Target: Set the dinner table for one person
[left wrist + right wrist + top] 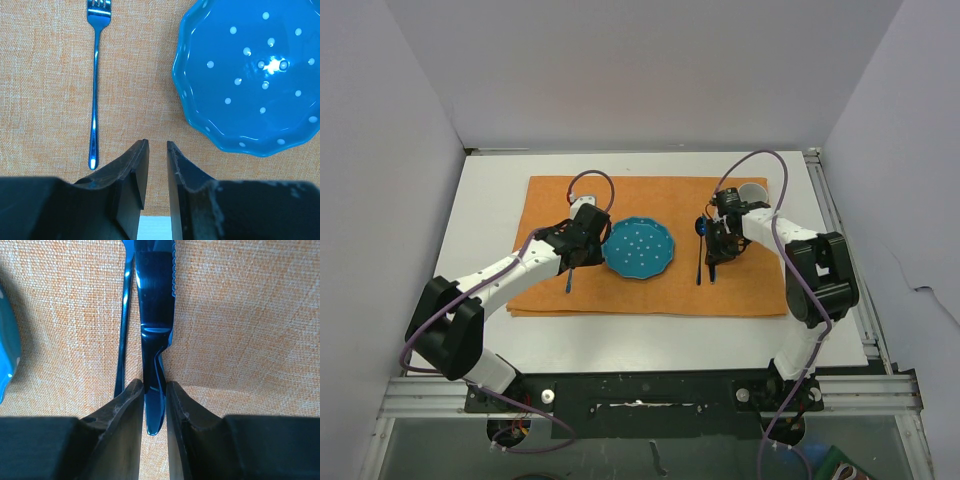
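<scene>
Right tool (pixel 155 385) stood over the handle end of the knife (pixel 156 300), jaws narrowly parted on either side of it; I could not confirm a pinch. Worktop (pixel 500 200) lay beneath everything, its white margin showing round the orange cloth (pixel 650 295), with the plate (pixel 638 248) central. The knife lay flat on the cloth, right of the plate, its long axis running straight ahead of my right tool and the blade leading away from the jaws. My right arm was the nearer, elbow bent, wrist turned down. Left tool (pixel 157 145) was slightly open and empty.

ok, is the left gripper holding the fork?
No, the fork lies on the orange cloth, clear of the left gripper's empty jaws.
</scene>
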Motion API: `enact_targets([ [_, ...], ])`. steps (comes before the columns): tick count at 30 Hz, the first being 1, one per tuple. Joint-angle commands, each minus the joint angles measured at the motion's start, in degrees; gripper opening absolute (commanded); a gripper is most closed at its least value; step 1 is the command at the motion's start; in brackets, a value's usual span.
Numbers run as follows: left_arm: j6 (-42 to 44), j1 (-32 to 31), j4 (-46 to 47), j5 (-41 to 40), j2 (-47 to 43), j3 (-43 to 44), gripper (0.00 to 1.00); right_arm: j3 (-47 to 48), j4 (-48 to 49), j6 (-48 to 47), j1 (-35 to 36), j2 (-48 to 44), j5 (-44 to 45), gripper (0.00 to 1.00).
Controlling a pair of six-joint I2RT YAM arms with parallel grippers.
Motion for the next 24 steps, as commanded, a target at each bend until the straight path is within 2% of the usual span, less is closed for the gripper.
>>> enact_targets([
  [1,0.6,-0.4,2.3,0.2,-0.3,2.6,0.22,0.3,0.0,0.0,-0.4,-3.1,0.4,0.13],
  [24,0.6,-0.3,2.2,-0.1,-1.1,1.9,0.22,-2.2,0.4,0.6,-0.9,-4.4,-0.2,0.13],
])
